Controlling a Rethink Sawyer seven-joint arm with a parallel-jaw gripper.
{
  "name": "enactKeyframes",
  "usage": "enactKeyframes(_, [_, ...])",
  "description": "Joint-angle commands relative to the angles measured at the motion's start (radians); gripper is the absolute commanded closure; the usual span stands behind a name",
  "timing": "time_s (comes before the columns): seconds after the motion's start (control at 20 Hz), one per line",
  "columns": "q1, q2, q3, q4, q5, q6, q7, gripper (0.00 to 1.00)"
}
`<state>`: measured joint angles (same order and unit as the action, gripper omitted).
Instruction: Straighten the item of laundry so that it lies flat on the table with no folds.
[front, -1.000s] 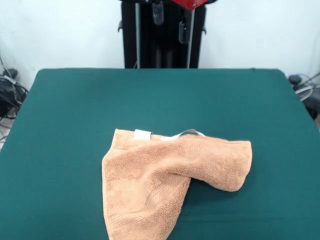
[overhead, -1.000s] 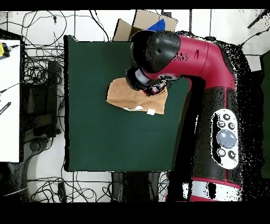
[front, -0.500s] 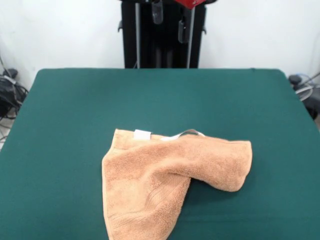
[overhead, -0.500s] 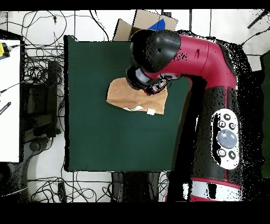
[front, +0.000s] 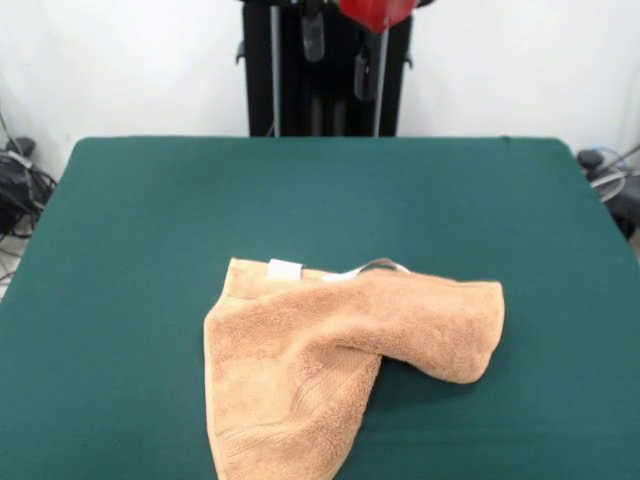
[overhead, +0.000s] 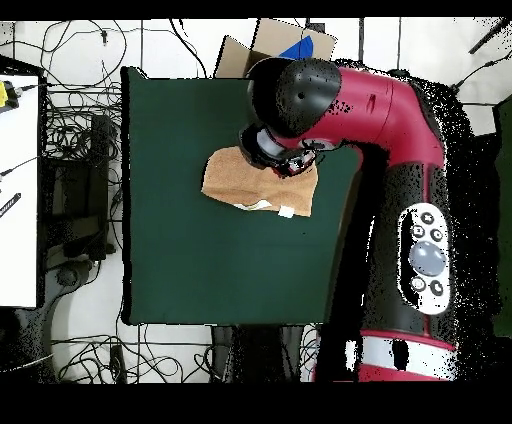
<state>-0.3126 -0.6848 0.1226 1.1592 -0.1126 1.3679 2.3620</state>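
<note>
towel: orange-tan terry towel (front: 340, 360) lies crumpled on the table (front: 150, 230), not flat. In the front view it sits in the near half of the table, slightly left of the table's middle line, with its lower end running off the picture's bottom edge.
towel shape: one lobe hangs down toward the near table edge, a second lobe is folded over and reaches right, ending in a rounded corner. A dark gap of table shows under the fold where the two lobes split.
towel bands: faint woven ridges visible on the lower lobe, near the bottom edge of the front view.
tags: small white tag (front: 284, 268) on the towel's far edge; a thin white loop (front: 375, 266) arches just right of it on the same edge.
overhead: towel (overhead: 232, 180) lies in the table's (overhead: 200, 260) upper half, right of centre; white tag (overhead: 286, 211) on its lower edge. Its right part is covered by the arm.
arm: red and black arm (overhead: 390, 120) reaches over the table from the right side, wrist end directly above the towel. Front view shows a red part (front: 372, 12) and two dark gripper fingers at the top edge.
gripper: fingers apart; hidden under the wrist in the overhead view, visible at the top of the front view.
pedestal: black pedestal (front: 290, 70) behind the table's far edge, centred.
</note>
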Motion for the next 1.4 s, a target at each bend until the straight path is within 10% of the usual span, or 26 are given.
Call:
enactKeyframes(0.05, [0.021, 0.152, 0.07, 0.124, -0.081, -0.243, -0.095, 0.0])
enactKeyframes(1.4, [0.101, 0.433, 0.017, -0.036, -0.037, -0.531, 0.033, 0.0])
